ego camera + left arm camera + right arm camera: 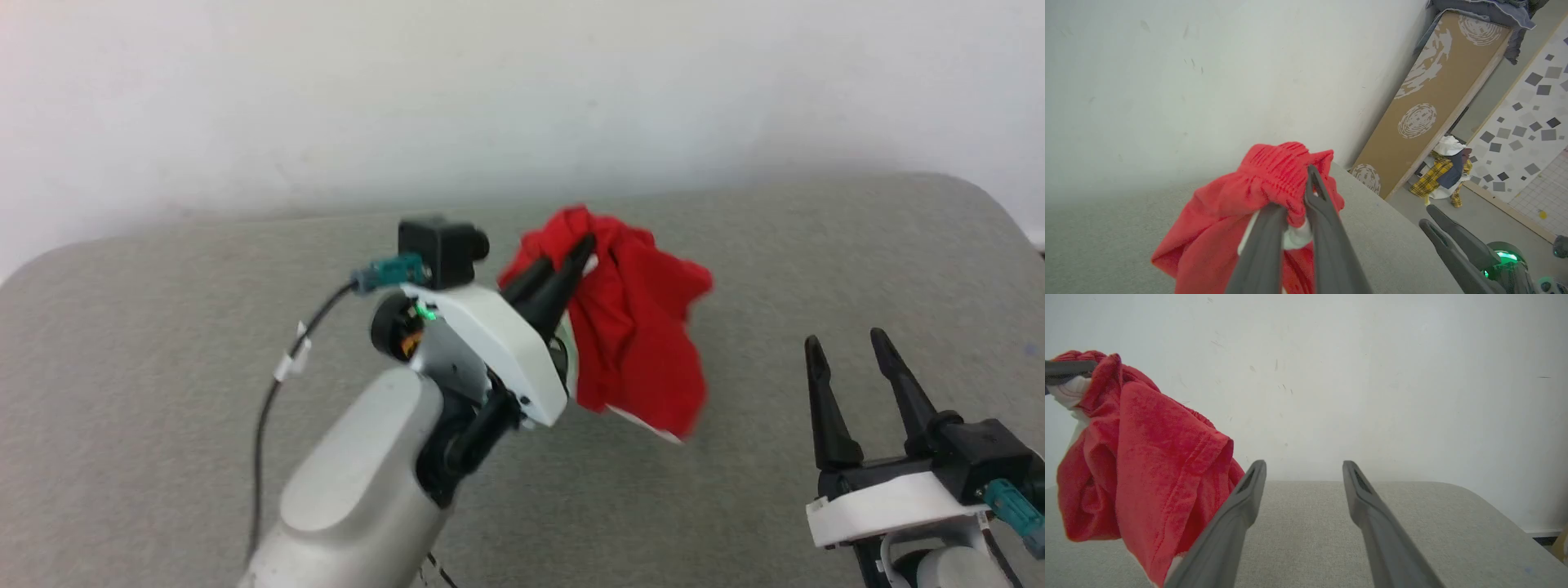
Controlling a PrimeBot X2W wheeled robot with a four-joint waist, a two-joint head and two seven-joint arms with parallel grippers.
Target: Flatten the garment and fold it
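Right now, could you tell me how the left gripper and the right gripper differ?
The left gripper is shut on the red shorts, while the right gripper is open and holds nothing. The left gripper is higher than the right gripper. Both have two long dark fingers.

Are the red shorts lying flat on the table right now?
No, the shorts hang bunched up from the shut left end effector.

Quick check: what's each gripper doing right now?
Left gripper: shut on the red shorts at the waistband.
Right gripper: open, holding nothing.
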